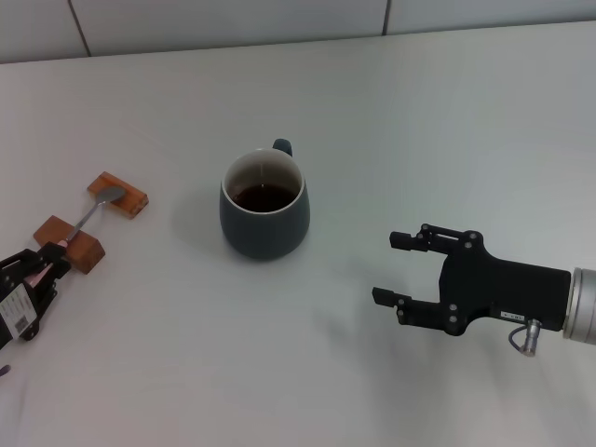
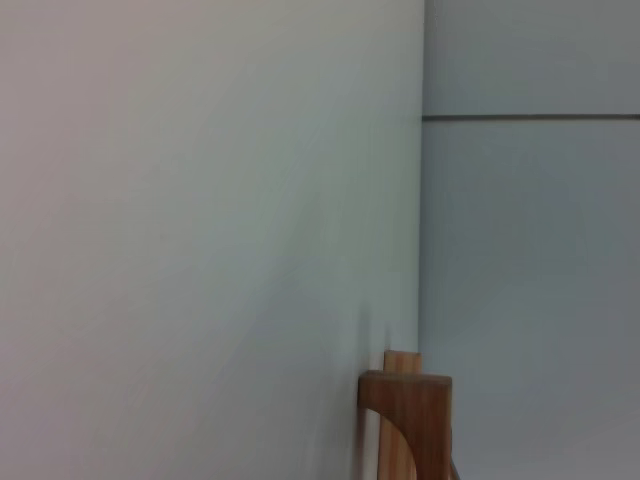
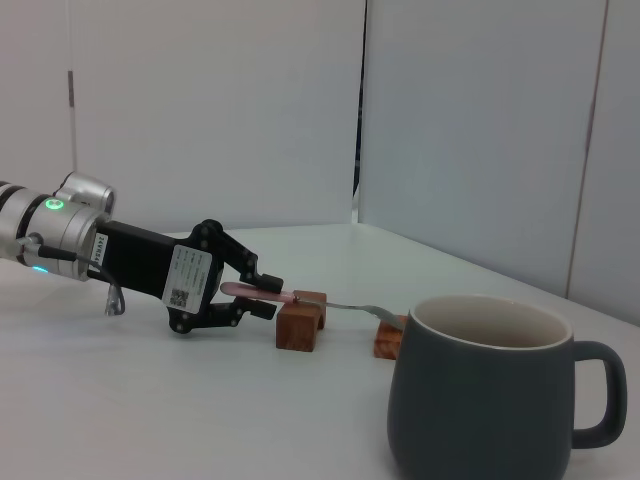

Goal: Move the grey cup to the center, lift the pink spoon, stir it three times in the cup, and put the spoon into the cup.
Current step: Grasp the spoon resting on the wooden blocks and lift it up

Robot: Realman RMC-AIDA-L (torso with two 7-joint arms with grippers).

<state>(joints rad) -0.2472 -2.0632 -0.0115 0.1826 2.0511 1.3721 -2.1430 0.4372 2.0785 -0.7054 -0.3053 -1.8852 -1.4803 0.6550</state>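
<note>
Nearest on the right: right gripper (image 1: 399,268) hovering low over the white table (image 1: 447,112), jaws spread wide, holding nothing, aimed toward the grey cup (image 1: 264,217). At the near left edge: left gripper (image 1: 45,264), jaws set around the pink spoon (image 1: 86,221) at its handle end, gripping it. Spoon bridging two wooden blocks (image 1: 70,243). Cup upright mid-table, dark liquid inside, handle pointing away.
</note>
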